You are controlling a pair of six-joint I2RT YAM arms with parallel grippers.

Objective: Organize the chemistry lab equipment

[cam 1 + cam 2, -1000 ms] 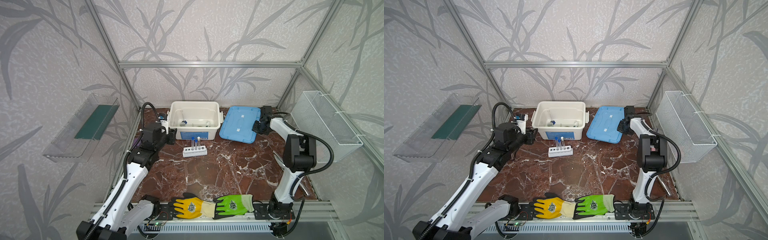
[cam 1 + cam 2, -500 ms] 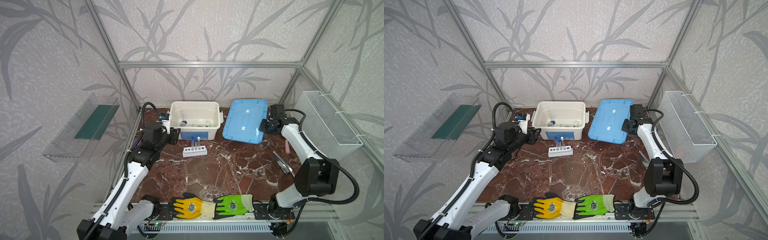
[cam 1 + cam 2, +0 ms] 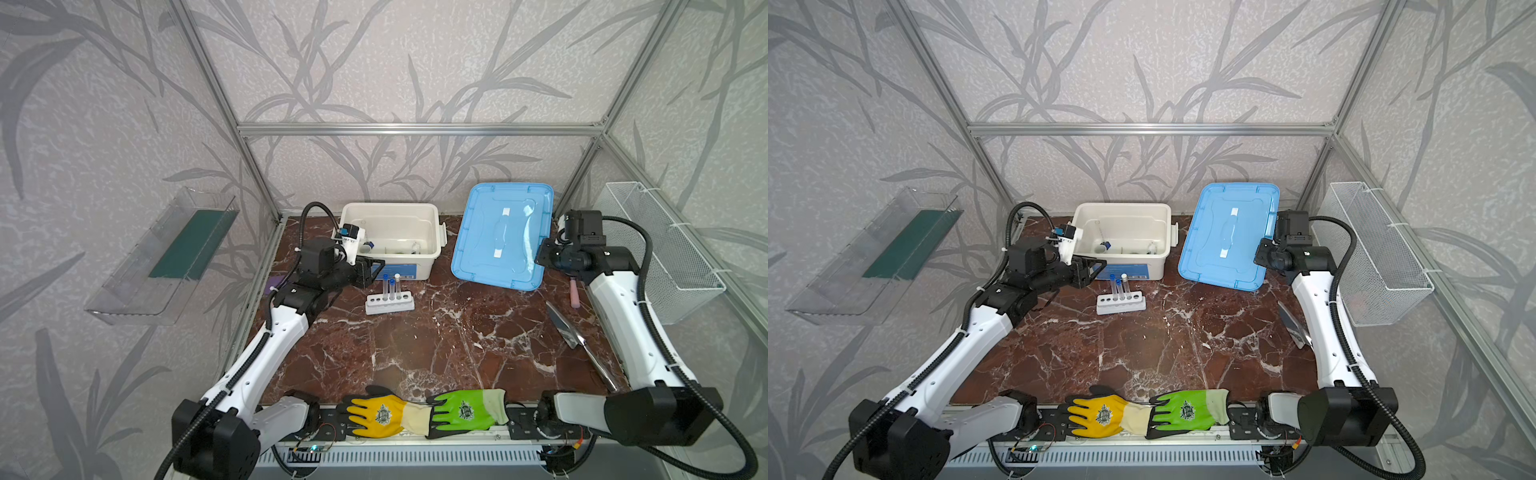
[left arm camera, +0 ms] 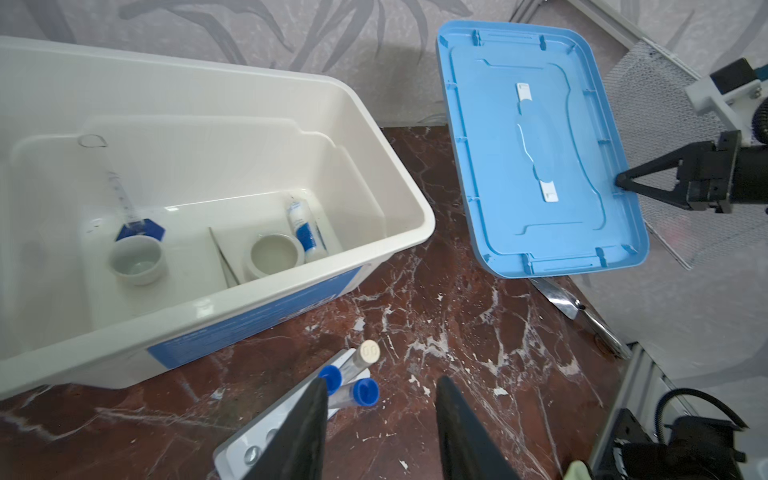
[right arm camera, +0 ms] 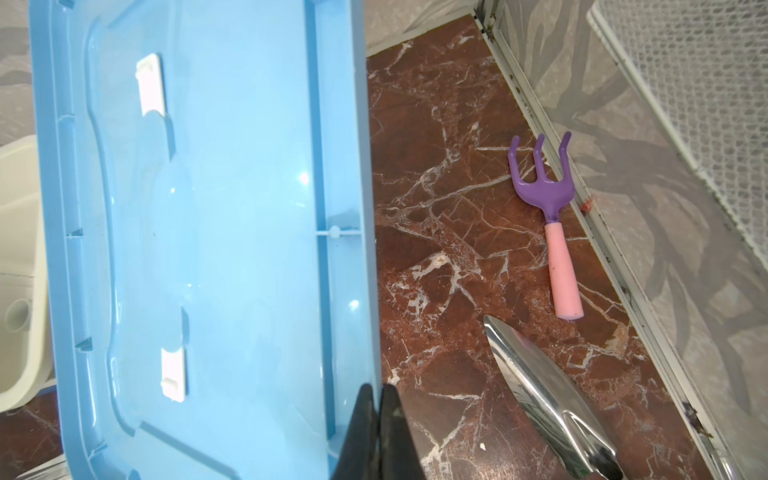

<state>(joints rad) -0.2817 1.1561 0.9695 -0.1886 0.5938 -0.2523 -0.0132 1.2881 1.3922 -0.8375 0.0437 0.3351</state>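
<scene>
A white rack (image 3: 390,302) (image 3: 1121,302) (image 4: 266,428) stands in front of the white bin (image 3: 390,205) (image 3: 1121,204) (image 4: 374,120). It holds three test tubes (image 3: 391,286) (image 4: 365,392), two blue-capped and one white-capped. My left gripper (image 3: 368,272) (image 3: 1092,270) (image 4: 383,379) hovers open just left of the tubes, holding nothing. Two white dishes (image 4: 135,259) (image 4: 276,256), tweezers (image 4: 222,259), a blue-labelled vial (image 4: 305,230) and a blue-based vessel (image 4: 139,230) lie in the bin. My right gripper (image 3: 542,251) (image 3: 1260,253) (image 5: 378,386) is shut on the rim of the tilted blue lid (image 3: 503,237) (image 5: 208,208).
A purple rake with a pink handle (image 5: 552,208) (image 3: 575,297) and a metal trowel (image 5: 540,395) (image 3: 567,328) lie near the right wall. Yellow (image 3: 386,415) and green (image 3: 465,409) gloves rest on the front rail. A wire basket (image 3: 665,249) hangs on the right wall.
My right arm has swung out to the right and raised the blue lid, which now stands steeper and farther right. The left gripper has moved a little to the right and turned.
</scene>
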